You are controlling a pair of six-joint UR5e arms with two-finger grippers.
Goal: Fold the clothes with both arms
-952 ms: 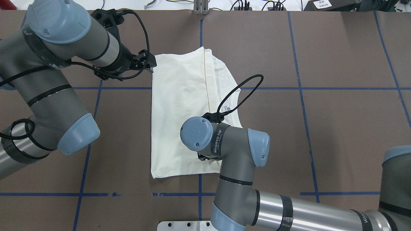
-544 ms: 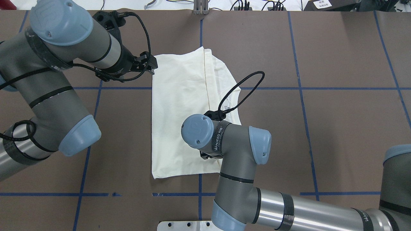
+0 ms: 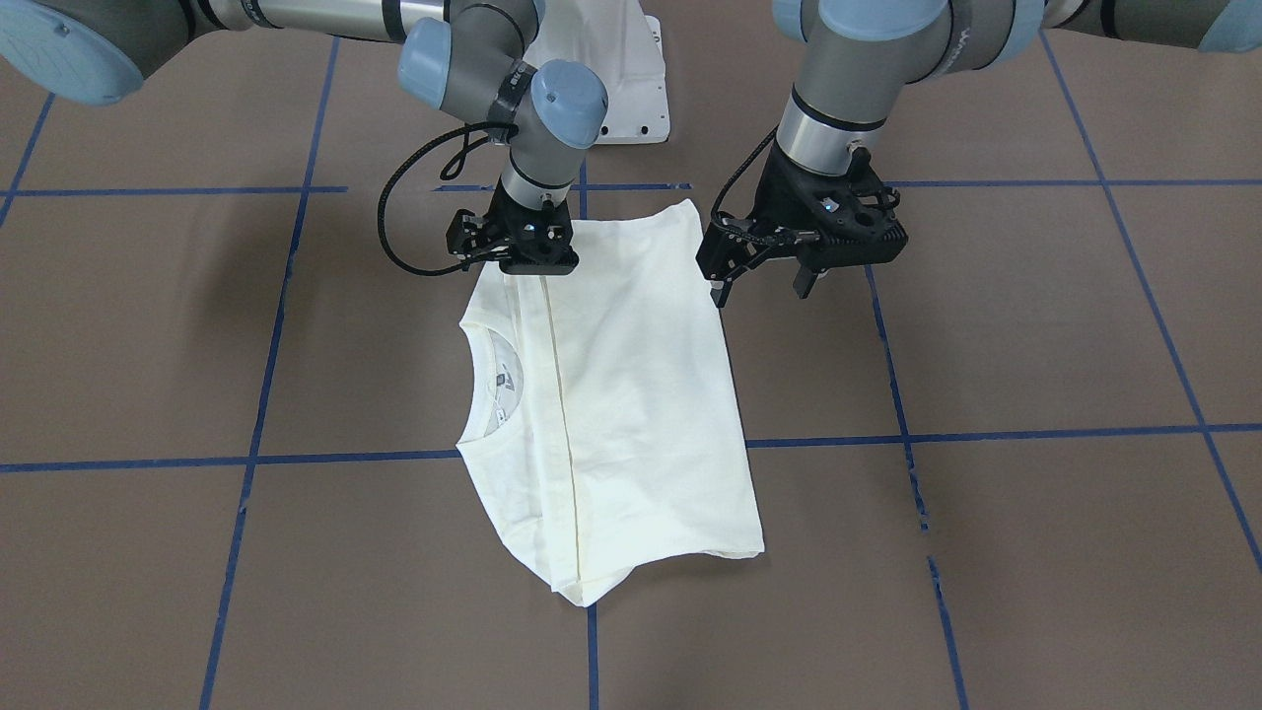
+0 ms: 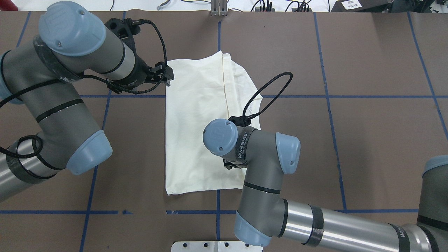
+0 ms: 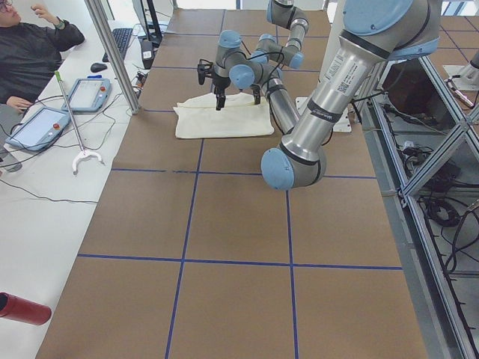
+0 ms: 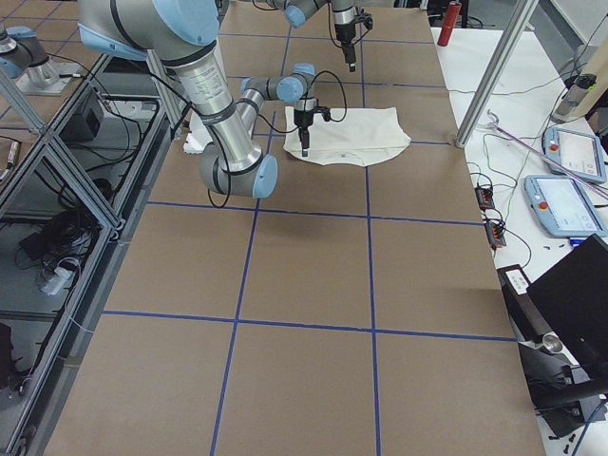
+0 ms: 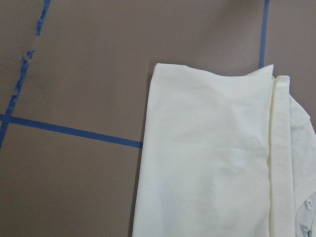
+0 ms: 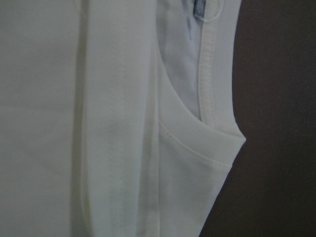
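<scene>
Cream-white long-sleeved shirt: lies folded into a long rectangle on the middle of the flat brown desk, long side running near to far. A doubled strip runs along it, and the round ribbed neck opens at its right edge. A small print shows by the neck.
Black two-finger left tool: hangs raised beside the shirt's left edge, jaws spread wide and holding nothing. Its wrist camera looks down on the shirt's far left corner.
Left tool, why there: judged to be lining up on the left edge, ready to come down and take cloth for the next fold.
Black two-finger right tool: set low over the shirt's near right part, just beside the neck. Its wrist camera sees cloth, close up, and brown desk beside it. The fingers are hidden there, and I cannot tell how far apart they stand or whether they have cloth.
Right tool, why there: probably to take or pin that end, so the cloth stays square while the other side is worked.
Blue tape lines: a grid on the desk. The shirt's edges run roughly along it.
Containers: none shows in any view. The shirt rests straight on the desk.
</scene>
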